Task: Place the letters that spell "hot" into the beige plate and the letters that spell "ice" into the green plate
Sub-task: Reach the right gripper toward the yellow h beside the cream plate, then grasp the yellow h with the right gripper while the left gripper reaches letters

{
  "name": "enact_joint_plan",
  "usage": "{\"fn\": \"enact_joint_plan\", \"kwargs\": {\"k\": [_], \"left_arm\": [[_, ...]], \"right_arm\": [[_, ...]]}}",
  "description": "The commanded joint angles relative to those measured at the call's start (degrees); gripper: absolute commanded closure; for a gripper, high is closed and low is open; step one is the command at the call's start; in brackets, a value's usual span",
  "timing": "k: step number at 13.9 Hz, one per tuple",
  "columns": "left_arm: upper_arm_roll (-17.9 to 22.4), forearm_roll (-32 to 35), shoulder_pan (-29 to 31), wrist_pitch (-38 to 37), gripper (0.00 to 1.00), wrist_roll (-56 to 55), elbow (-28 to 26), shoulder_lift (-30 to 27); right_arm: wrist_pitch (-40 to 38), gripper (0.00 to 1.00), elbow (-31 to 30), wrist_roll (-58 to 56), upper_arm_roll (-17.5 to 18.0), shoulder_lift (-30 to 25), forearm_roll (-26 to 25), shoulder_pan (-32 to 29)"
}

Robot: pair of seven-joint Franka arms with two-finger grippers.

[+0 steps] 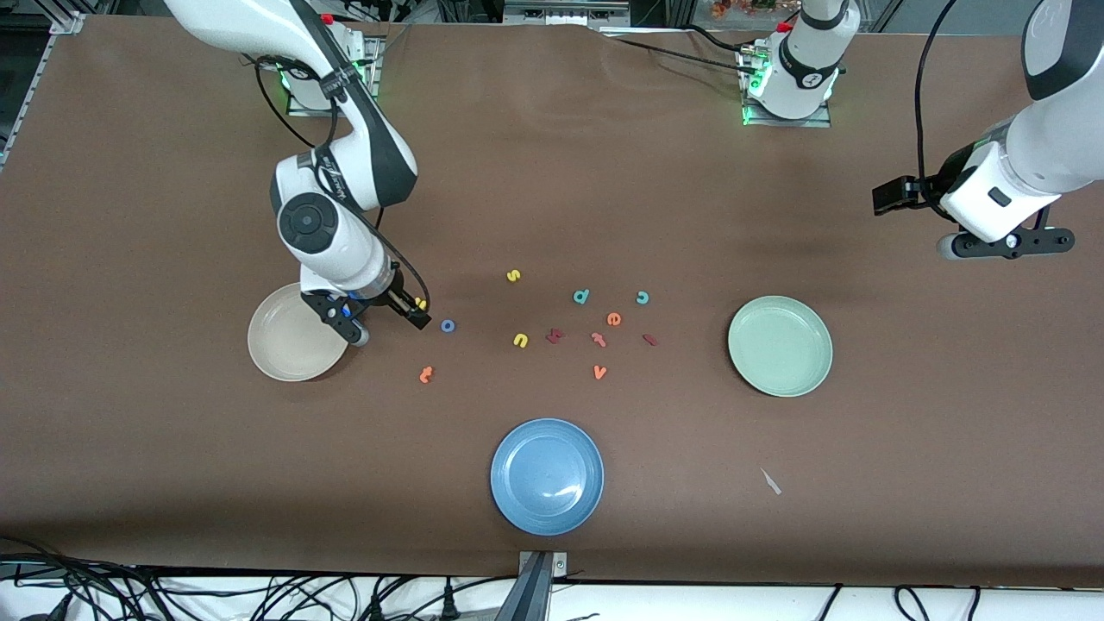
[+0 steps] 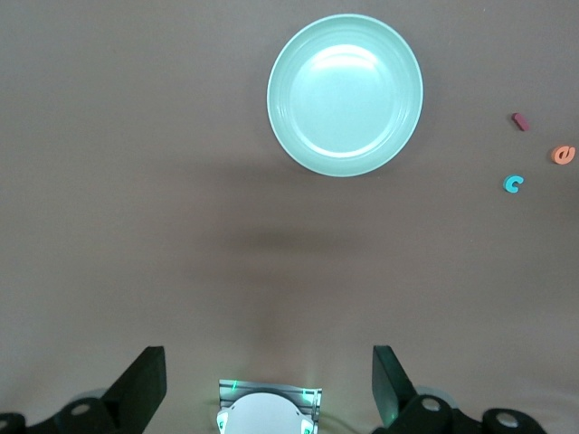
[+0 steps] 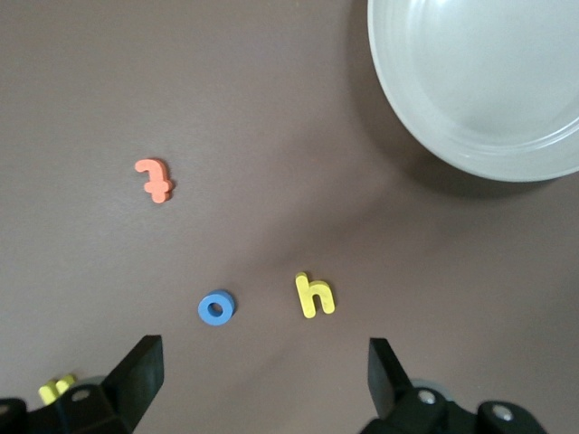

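On the table, front view: beige plate (image 1: 289, 345) toward the right arm's end, green plate (image 1: 780, 346) toward the left arm's, blue plate (image 1: 547, 476) nearest the camera. Right tool (image 1: 379, 317) low beside the beige plate, the yellow h (image 1: 421, 304) just beside it, blue o (image 1: 448, 325) next along, orange t (image 1: 425, 373) nearer the camera. Red i (image 1: 650, 340), orange e (image 1: 613, 318) and teal c (image 1: 642, 297) lie near the green plate, among spare letters. Left tool (image 1: 1005, 246) waits high over bare table, clear of the work.

Left wrist view: fingers apart, empty; green plate unfilled.

Right wrist view: fingers apart, empty, h between them below, probably lined up for the first pick; beige plate close, so the carry is short.
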Motion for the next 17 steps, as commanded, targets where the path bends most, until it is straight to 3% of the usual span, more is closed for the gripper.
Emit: {"fn": "enact_joint_plan", "kwargs": {"k": [1,5,13,17], "left_arm": [[0.22,-3.29,-0.13,-1.17,0.0,-5.92,1.7,2.7],[0.13,-5.41,-0.65,0.23,0.0,-15.4,1.88,7.35],[-0.22,-4.97,-14.87,13.75,0.0,-43.62,8.65,24.49],[-0.22,-5.32,-16.82,21.67,0.0,-52.43,8.65,28.98]], "right_arm": [[8.32,0.0,-6.8,1.03,-0.01,-1.18,0.61,-0.03],[11.17,0.0,-8.4,-0.12,0.34,0.83,0.52,-0.03],[10.91,0.02,-7.53,-2.75,0.95,4.27,0.61,-0.73],[12.49,0.05,-7.53,-2.75,0.95,5.5,0.61,-0.73]]}}
